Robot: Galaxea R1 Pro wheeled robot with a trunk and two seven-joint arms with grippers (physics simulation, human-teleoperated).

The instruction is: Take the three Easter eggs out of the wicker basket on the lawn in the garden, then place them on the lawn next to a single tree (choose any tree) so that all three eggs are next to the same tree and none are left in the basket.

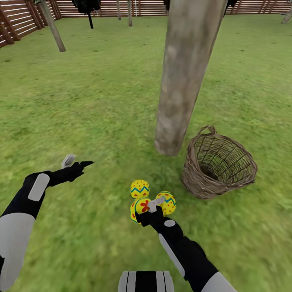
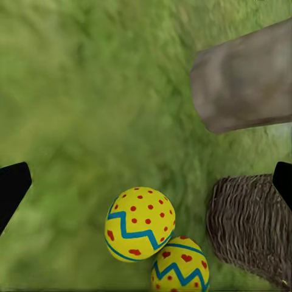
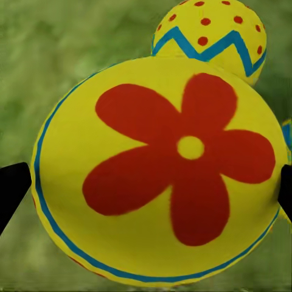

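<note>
- Nearest in the head view, the right gripper (image 1: pixel 151 205) is seen low over the grass, with its fingers set around the flower egg (image 1: pixel 140 207).
- In the right wrist view, the flower egg (image 3: pixel 161 176) is shown very big, with a red flower inside a blue ring, and a black fingertip is seen at each side of it. It cannot be told if the egg is being squeezed or just let go.
- Two more eggs are found right beside it on the lawn (image 1: pixel 81 105): a zigzag egg (image 1: pixel 140 188) just behind and another egg (image 1: pixel 167 202) to the right. The three eggs are bunched close together.
- The left gripper (image 1: pixel 77 162) is held up over bare grass to the left, with its fingers spread wide and nothing between them.
- In the left wrist view, two eggs (image 2: pixel 140 223) are seen on the grass near the basket (image 2: pixel 249 225).
- A little farther, the wicker basket (image 1: pixel 219 164) is standing upright, and no egg is seen inside it.
- Just behind the eggs and the basket, the thick pale tree (image 1: pixel 184 77) is planted in the grass.
- Far back, a brown fence (image 1: pixel 142 6) is seen.
</note>
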